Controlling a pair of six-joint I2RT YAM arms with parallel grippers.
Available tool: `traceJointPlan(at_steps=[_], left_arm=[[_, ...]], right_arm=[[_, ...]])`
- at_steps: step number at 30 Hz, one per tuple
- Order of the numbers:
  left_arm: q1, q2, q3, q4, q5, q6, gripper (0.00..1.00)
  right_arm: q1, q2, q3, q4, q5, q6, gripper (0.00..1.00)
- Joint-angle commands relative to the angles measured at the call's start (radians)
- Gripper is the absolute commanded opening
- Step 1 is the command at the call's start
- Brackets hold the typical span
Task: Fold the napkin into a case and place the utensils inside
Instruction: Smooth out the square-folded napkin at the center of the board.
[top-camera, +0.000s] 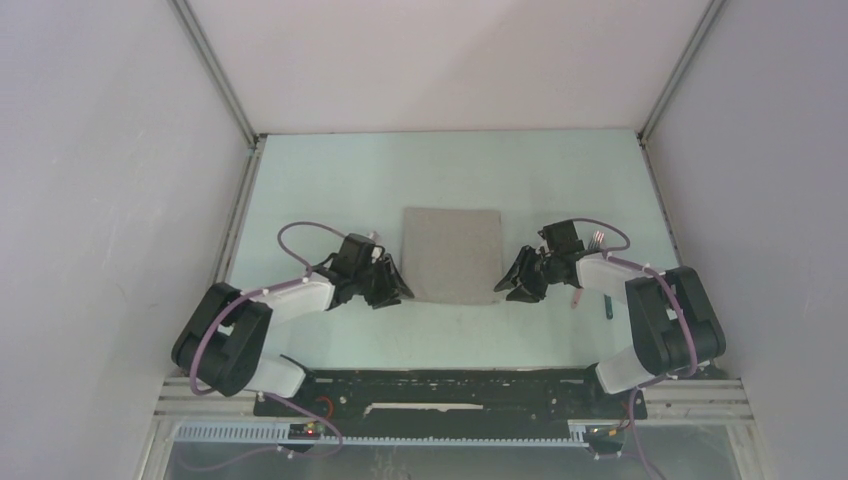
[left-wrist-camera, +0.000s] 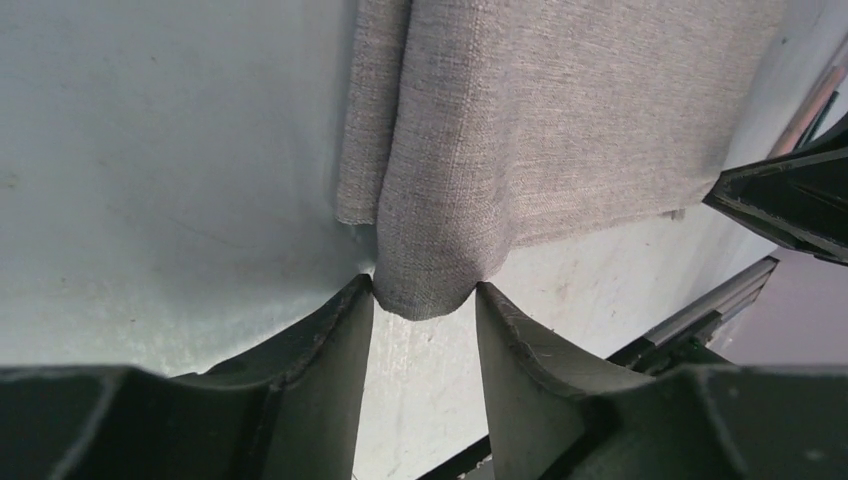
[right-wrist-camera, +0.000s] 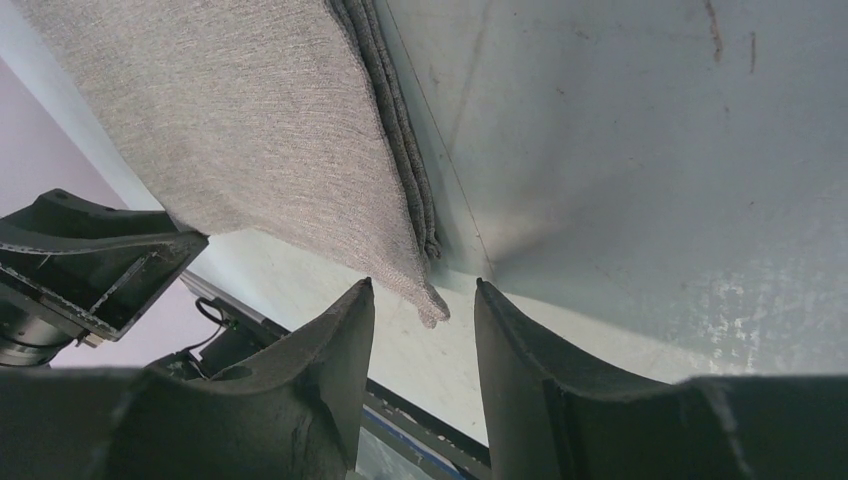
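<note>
The taupe-grey napkin (top-camera: 452, 252) lies folded in layers on the pale table, a rough square between the two arms. My left gripper (top-camera: 400, 290) is at its near left corner. In the left wrist view that rounded corner of the napkin (left-wrist-camera: 560, 130) sits between the tips of the left gripper (left-wrist-camera: 425, 290), whose jaws stand apart. My right gripper (top-camera: 505, 288) is at the near right corner. There the napkin (right-wrist-camera: 250, 130) ends in a thin tip inside the right gripper's (right-wrist-camera: 425, 285) open gap, touching neither finger. The utensils lie right of the right gripper: a pink handle (top-camera: 579, 296), a dark teal handle (top-camera: 607, 306) and fork tines (top-camera: 597, 238).
White walls close the table on the left, back and right. The black rail (top-camera: 450, 385) with the arm bases runs along the near edge. The pale table (top-camera: 330, 180) shows bare around the cloth.
</note>
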Motion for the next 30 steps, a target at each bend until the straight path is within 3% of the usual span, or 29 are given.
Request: traceJointPlan(at_steps=[1, 11, 18, 21, 23, 27, 30], left_arm=[[-0.003, 0.000, 0.006, 0.027, -0.048, -0.012, 0.47], [0.052, -0.024, -0.006, 0.041, -0.013, 0.011, 0.51], [0.052, 0.012, -0.024, 0.104, 0.033, -0.009, 0.33], [0.051, 0.013, -0.021, 0.112, 0.064, -0.008, 0.45], [0.047, 0.003, -0.021, 0.113, 0.060, -0.010, 0.46], [0.039, 0.019, -0.023, 0.114, 0.052, -0.008, 0.42], [0.050, 0.031, -0.035, 0.125, 0.064, -0.013, 0.30]], right_arm=[[0.015, -0.007, -0.010, 0.019, 0.025, 0.021, 0.51], [0.047, 0.014, -0.022, 0.065, 0.030, 0.069, 0.51], [0.059, -0.012, -0.066, 0.098, 0.059, 0.135, 0.51], [0.059, -0.034, -0.078, 0.096, 0.065, 0.144, 0.51], [0.058, -0.044, -0.080, 0.092, 0.072, 0.143, 0.51], [0.063, -0.035, -0.079, 0.102, 0.064, 0.149, 0.51], [0.071, -0.026, -0.080, 0.103, 0.059, 0.154, 0.51]])
